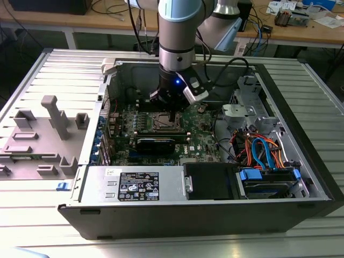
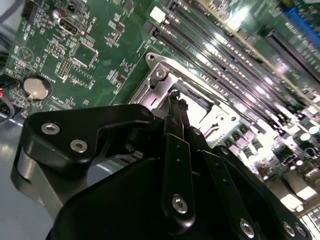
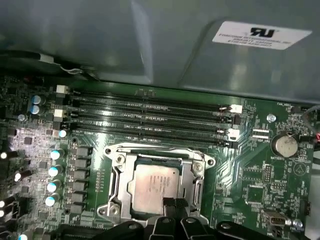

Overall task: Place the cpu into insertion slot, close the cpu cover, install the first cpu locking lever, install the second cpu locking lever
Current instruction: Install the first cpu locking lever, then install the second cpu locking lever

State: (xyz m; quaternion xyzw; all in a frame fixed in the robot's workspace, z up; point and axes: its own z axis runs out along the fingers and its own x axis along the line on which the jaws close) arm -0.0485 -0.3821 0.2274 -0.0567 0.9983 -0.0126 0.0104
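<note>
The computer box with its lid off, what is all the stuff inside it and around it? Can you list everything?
computer case: one, black and grey, lying open on the metal table
green board: one, flat inside the case
cpu: one, silvery-beige, seated in the socket
insertion slot: one, silvery rim, middle of the board
cpu cover: one, silvery frame, down around the chip
memory slots: eight, long and black, beside the socket
coin battery: one, silver, near the board's edge
cables: a bundle, orange and blue, at the exterior view's right
grey holder: one, on the table at the exterior view's left
gripper: one, black, tips at the socket's edge
</note>
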